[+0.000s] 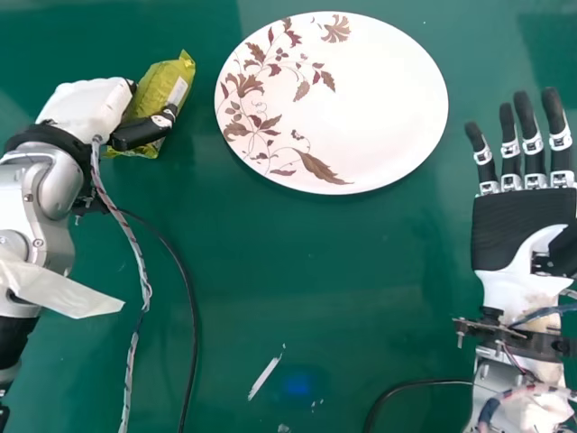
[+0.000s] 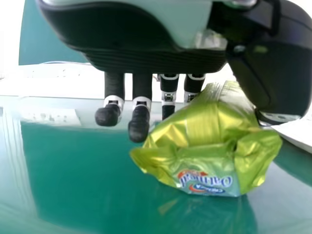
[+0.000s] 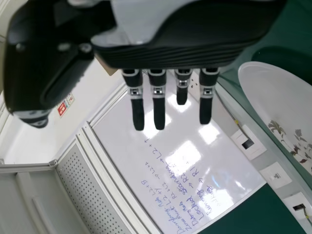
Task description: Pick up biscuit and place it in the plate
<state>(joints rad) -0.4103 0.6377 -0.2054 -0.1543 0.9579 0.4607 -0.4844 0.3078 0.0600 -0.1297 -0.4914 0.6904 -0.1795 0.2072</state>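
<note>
While tabletop (image 1: 361, 271) carries floral plate (image 1: 379, 99), placing not yet done. Right hand (image 1: 518, 230) idle at head view's right, fingers straight. Left hand (image 1: 90, 106) in position, fingers loosely extended, nothing gripped. Biscuit packet (image 1: 168, 86) on tabletop left of plate, between left thumb and fingers; grasp, lift, transfer, release ahead.

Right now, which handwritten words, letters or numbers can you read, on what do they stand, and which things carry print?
"Locked Standing → L2 + ↑", on the whiteboard.
"Running → R1", same board.
"L2 + B", same board.
Its remaining handwriting is too small or lost in glare to quote surely.
Print: biscuit packet; red-and-white sign.
</note>
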